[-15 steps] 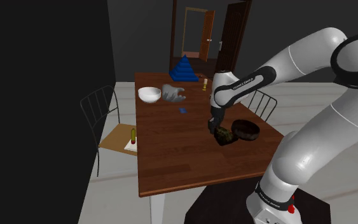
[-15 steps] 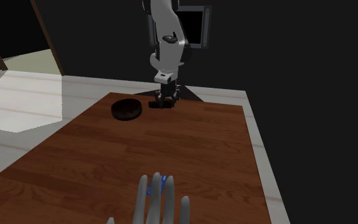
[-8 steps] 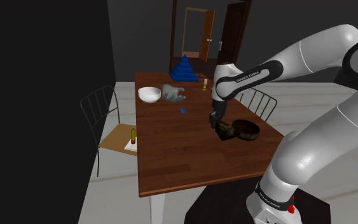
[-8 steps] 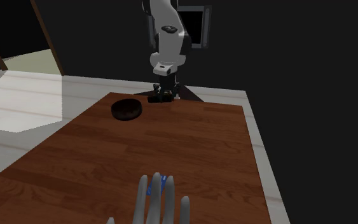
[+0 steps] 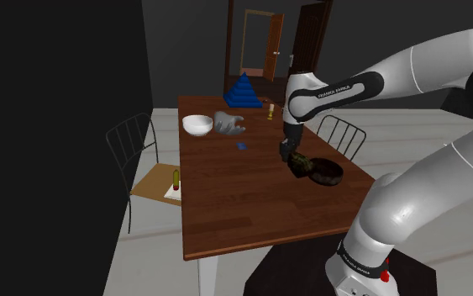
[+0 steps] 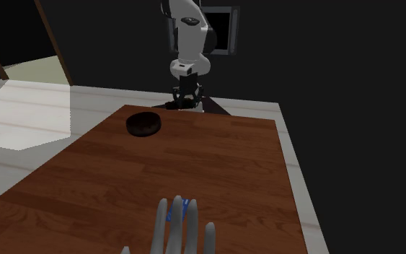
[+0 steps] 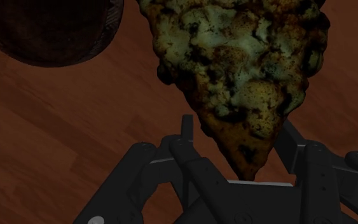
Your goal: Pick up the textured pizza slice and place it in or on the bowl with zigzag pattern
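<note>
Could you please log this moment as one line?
gripper: shut on pizza slice | slice: above table | dark bowl: not yet reached

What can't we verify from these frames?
1. Pattern on the dark bowl: too dim in the shoulder view; dim and cut off by the edge in the wrist view.
2. Wide end of the pizza slice: cut off by the wrist view's edge.
3. Small blue object on the table: too small to identify, shoulder view.
</note>
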Action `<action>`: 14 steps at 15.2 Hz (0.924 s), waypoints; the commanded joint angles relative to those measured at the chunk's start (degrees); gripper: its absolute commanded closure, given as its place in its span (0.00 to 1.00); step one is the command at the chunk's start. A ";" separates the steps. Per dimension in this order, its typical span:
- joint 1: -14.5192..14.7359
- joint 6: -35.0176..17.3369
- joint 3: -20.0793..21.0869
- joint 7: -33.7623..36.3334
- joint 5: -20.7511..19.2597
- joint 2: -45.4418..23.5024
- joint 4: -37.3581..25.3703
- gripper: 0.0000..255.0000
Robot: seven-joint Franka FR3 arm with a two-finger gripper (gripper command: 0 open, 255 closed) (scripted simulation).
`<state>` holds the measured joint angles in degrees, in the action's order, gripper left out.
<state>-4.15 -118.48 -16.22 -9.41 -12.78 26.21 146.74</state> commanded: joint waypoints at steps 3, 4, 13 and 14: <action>-2.60 0.19 -3.82 -5.09 -2.12 0.11 -0.77 1.00; -3.29 0.04 -4.95 -6.54 -2.67 -0.12 -1.07 1.00; -7.84 -1.95 -15.55 -20.36 -5.25 -5.45 -6.64 1.00; -8.01 -2.10 -16.24 -21.29 -5.21 -5.98 -7.16 1.00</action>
<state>-11.88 -120.23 -31.47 -29.34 -17.95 20.97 140.20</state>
